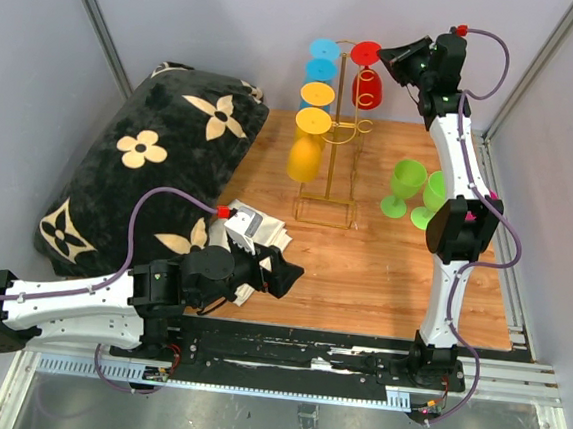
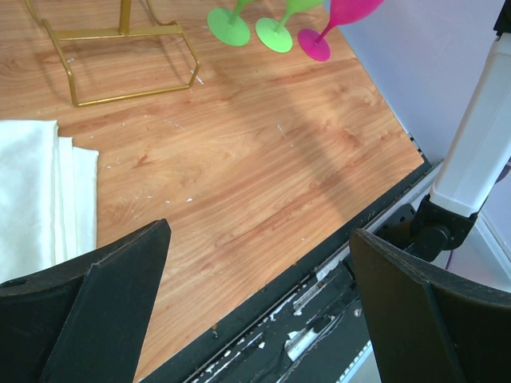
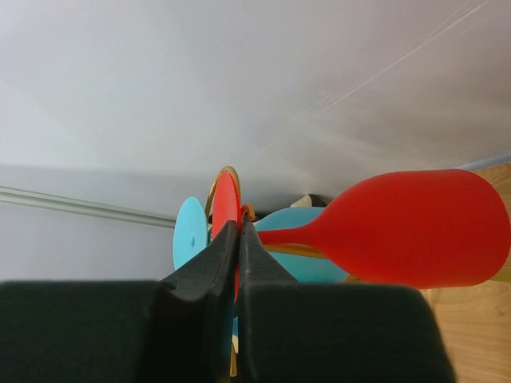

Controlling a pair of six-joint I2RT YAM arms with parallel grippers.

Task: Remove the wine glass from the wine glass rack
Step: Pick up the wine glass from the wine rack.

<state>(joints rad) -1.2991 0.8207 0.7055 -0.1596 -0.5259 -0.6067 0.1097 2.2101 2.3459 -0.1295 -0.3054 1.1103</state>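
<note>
Right claw (image 3: 238, 231): closed tight, its two black fingers pinching the thin edge of the red wine glass's round foot; it is raised to the top of the rack at the far side of the desk.
Red wine glass (image 1: 367, 85): on the rack, hanging bowl down from the topmost loop to the right of the pole; the foot is uppermost and the stem passes through the loop.
Wine glass rack (image 1: 332, 168): slim gold wire stand, upright on the far middle of the desk, on a rectangular wire base.
Other hanging glasses: two blue glasses (image 1: 322, 59) at the top left of the pole, and two yellow glasses (image 1: 305, 154) below them, bowl down.
Green glasses (image 1: 406, 185): two, upright on the desk to the right of the rack, just beside the right arm.
Pink glass (image 2: 315, 44): its foot is near the green ones in the left wrist view; the bowl is cut off by the picture's edge.
Left claw (image 2: 259, 231): jaws spread wide with nothing between them, well above the near part of the desk.
White cloth (image 1: 257, 234): folded, lying just beside the left claw.
Pillow (image 1: 150, 162): black with cream flowers, along the left side.
Desk (image 1: 362, 271): wood-grain top.
</note>
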